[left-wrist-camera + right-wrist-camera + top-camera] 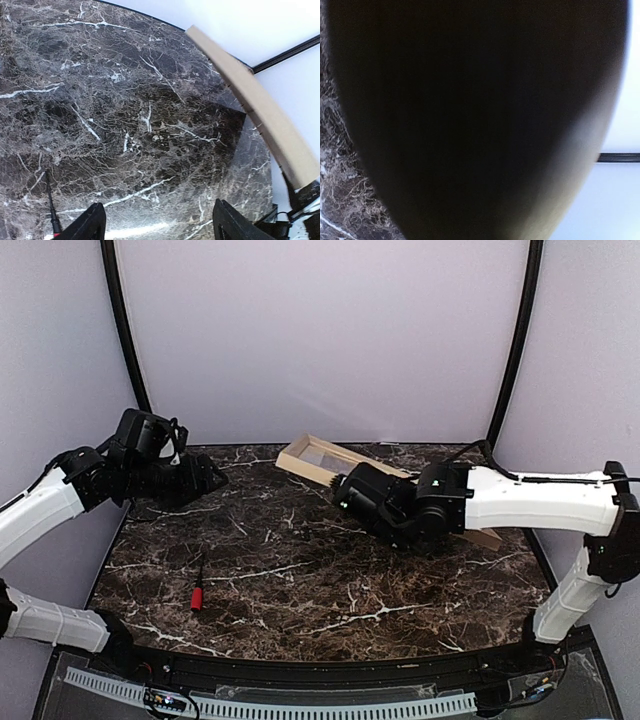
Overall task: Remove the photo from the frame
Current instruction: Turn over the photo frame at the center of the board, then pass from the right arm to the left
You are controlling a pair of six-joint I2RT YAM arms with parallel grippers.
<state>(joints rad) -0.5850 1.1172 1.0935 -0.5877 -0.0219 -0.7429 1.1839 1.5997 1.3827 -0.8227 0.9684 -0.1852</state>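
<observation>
The frame (300,458), thin light wood, is held up over the back middle of the marble table (300,570), and my right arm covers its right half. Its pale wooden side (260,110) crosses the upper right of the left wrist view. The photo is hidden. My right gripper (342,496) sits high above the table at the frame's middle; a dark surface close to the lens fills the right wrist view, hiding the jaws. My left gripper (160,220) hovers open over bare marble left of the frame, with nothing between its fingers (90,224).
A red-handled screwdriver (197,592) lies on the left front of the table and also shows as the screwdriver (51,210) near my left finger. Curved black poles and pale walls close off the back and sides.
</observation>
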